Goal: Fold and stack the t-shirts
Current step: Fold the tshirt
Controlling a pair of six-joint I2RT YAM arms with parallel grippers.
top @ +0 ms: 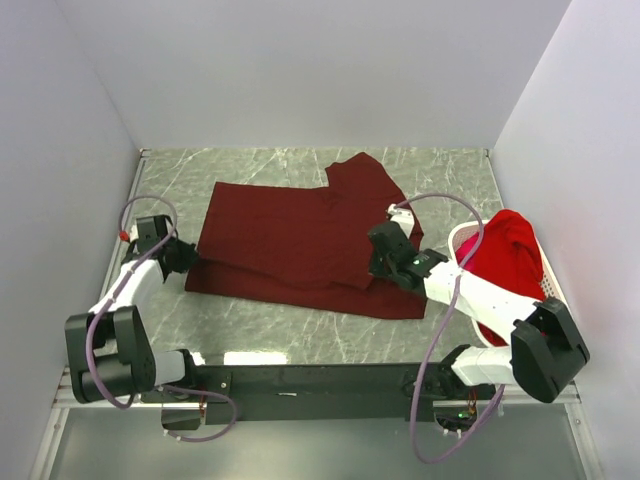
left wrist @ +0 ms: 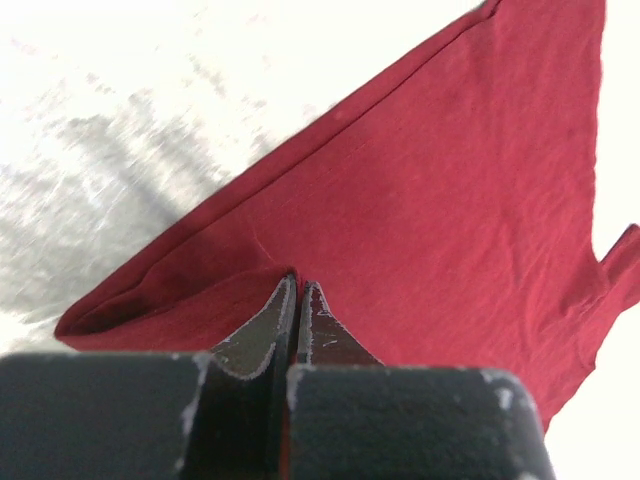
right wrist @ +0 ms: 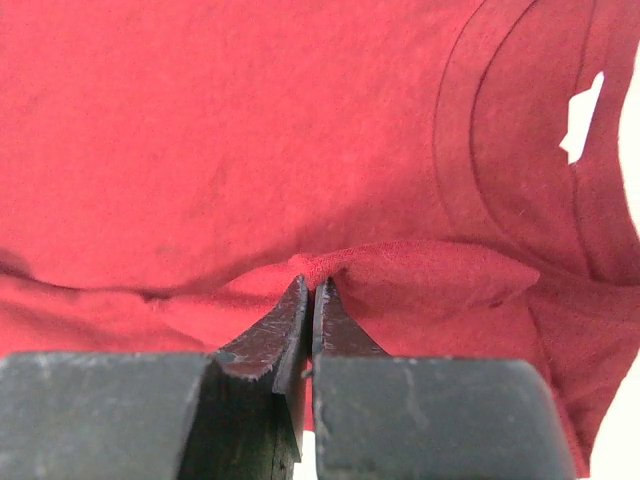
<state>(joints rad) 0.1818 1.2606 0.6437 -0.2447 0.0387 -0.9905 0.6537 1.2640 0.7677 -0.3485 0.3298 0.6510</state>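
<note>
Low on t-shirt (top: 280, 235), both pincers (top: 190, 258) (top: 378, 263)

Table top (top: 250, 175): grey-green stone pattern, pale veins.
Dark maroon cloth t-shirt (top: 290, 240): plain, no print. It reads crimson in the left wrist view (left wrist: 450, 200) and a brighter, pinker red in the right wrist view (right wrist: 250, 130), with seams a shade darker.
Bright red cloth t-shirt heap (top: 505, 255): plain, clearly lighter than the maroon one.
White perforated plastic basket (top: 549, 283): white, with a regular hole pattern.
Left gripper (left wrist: 297, 285) and right gripper (right wrist: 312, 285): black fingers with whitish scuffs along the edges.
Arm links (top: 480, 295): white shells, black joints.
Cables (top: 455, 205): pale lilac.
Walls (top: 300, 70): off-white with a faint lilac cast.
</note>
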